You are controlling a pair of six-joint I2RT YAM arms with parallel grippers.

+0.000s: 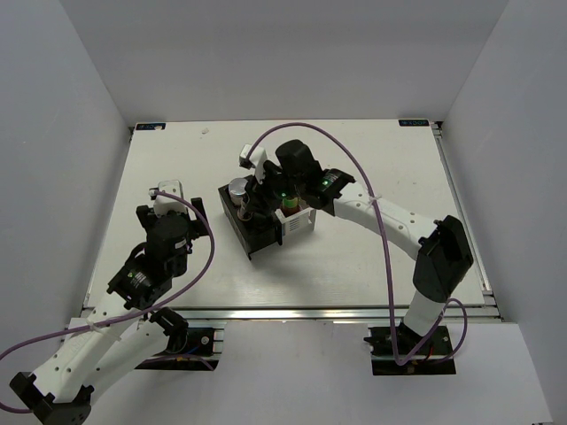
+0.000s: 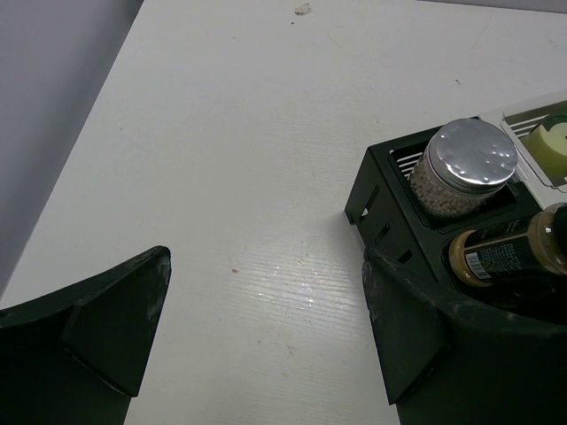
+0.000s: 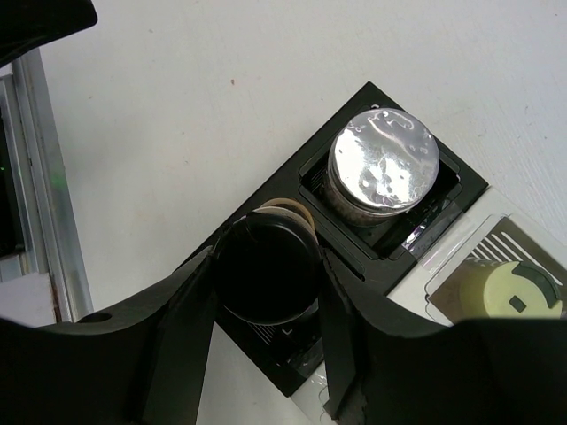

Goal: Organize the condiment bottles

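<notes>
Item: black-lid jar (image 3: 268,266), a short, dark spice jar with a label on its body.
Location: at the black half of the rack (image 3: 469,181), mid-table. It sits in or just over the compartment beside the silver-lid jar (image 3: 383,164). Whether its base is seated cannot be told.
Attitude: seems strongly tilted, with a tan edge showing past the lid.
Right gripper (image 3: 266,292): clamped on the black-lid jar, one finger pressed against each side of the lid.
Left gripper (image 2: 266,266): fingers spread wide and holding nothing, over bare table (image 1: 372,159) left of the rack.
Stored already: the silver-lid jar stands upright in the rack's far left corner. The yellow-capped bottle (image 3: 500,297) stands in the white half.
Weight, judged: light; one gripper carries it without trouble.
Stiffness, judged: rigid glass or hard plastic that will not give under the fingers, so extra squeeze gains nothing.
Surface, judged: the smooth round lid is apt to slip or turn between flat pads.
Fragility, judged: breakable if dropped or knocked on the rack wall.
Best hold, judged: across the lid's widest part, or on the body just under it, with the pads opposite each other.
Placement note, judged: the compartment looks snug, so the jar should be squared upright and let go only once the base rests.
Risk, judged: a finger could clip the silver-lid jar, which stands just beside.
</notes>
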